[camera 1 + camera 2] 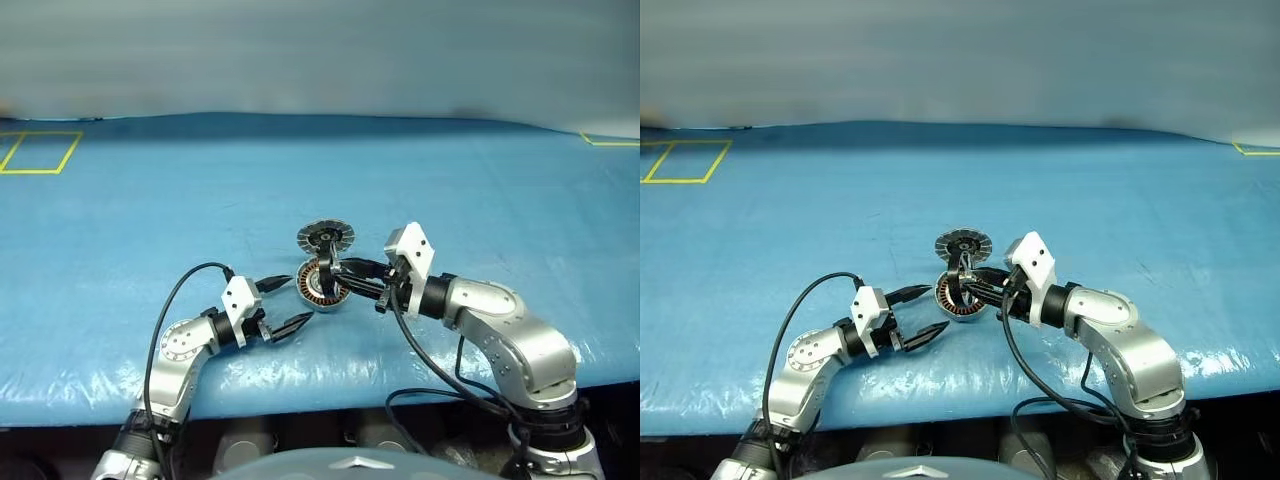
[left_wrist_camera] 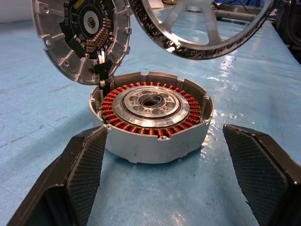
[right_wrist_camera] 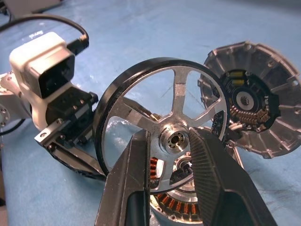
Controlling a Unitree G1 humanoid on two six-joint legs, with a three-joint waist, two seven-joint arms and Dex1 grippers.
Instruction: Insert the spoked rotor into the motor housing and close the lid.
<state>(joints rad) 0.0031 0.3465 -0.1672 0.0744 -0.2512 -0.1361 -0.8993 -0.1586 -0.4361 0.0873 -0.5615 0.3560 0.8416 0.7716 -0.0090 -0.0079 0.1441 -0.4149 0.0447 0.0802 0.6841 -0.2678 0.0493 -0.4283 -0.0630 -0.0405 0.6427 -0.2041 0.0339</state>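
Got my right gripper [image 3: 171, 155] pinching the spoked rotor [image 3: 162, 125] by its hub above the motor housing [image 2: 153, 120]; lid [image 1: 326, 237] at twelve o'clock, left gripper [image 1: 282, 305] spread wide at eight.

Head eyes look down from afar; wrist cameras, seemingly close, share the motor housing [image 2: 153, 120].

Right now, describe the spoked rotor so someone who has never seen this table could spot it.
On the blue table, look near the front edge between the two arms. The right pincer holds the spoked rotor above the copper-ringed motor housing. Unlike the segmented lid behind it, it is an open, black-rimmed wheel.
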